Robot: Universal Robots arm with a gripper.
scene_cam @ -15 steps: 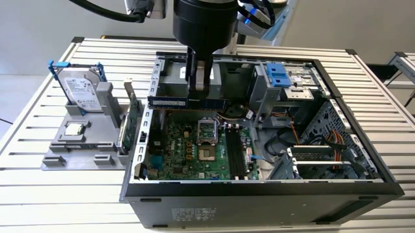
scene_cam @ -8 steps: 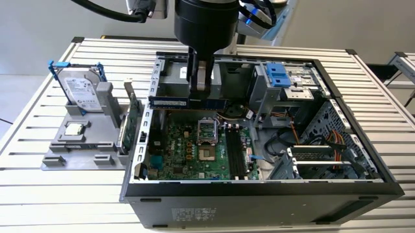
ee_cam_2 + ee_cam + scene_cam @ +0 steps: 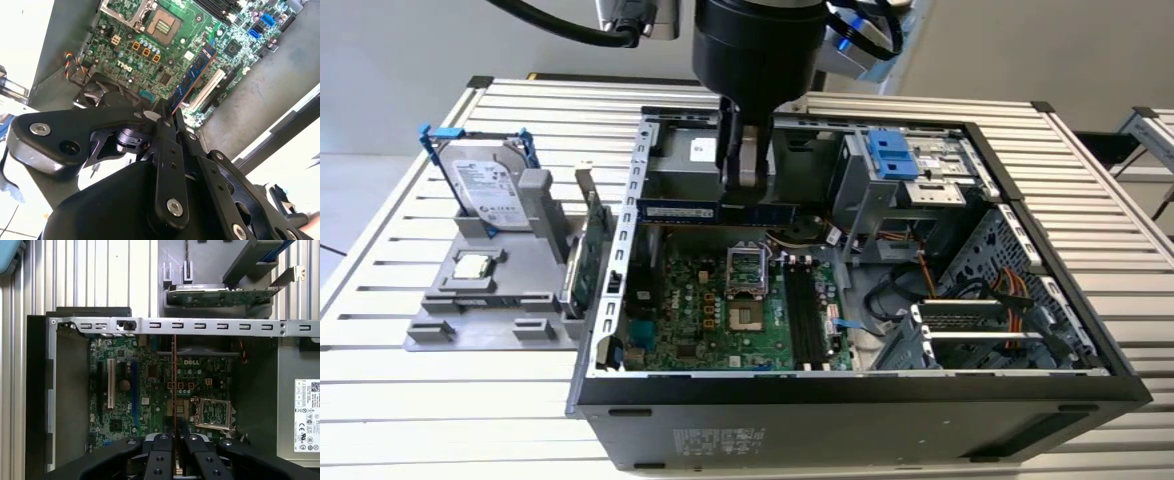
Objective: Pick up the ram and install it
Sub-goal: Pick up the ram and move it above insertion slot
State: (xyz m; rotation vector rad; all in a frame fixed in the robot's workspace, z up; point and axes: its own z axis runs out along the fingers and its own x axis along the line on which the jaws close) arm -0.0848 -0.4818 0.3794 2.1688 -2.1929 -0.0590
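Ram: clamped between closed fingers of gripper, held level and on edge, long side running toward the exterior view's left and right. It hangs inside the open case, above the far end of the motherboard, clear of the board, not seated.

In the second wrist view the ram juts out from the gripper over the green board, blue face showing. In the first wrist view the ram reads as a thin edge-on line, pinched by the two fingers, just beside the CPU socket.

Black memory slots lie nearer the camera than the ram, on the exterior view's right of the socket.

Outside the case, at the exterior view's left: green card upright on a grey stand, hard drive in a blue frame behind it. All on a slatted table.
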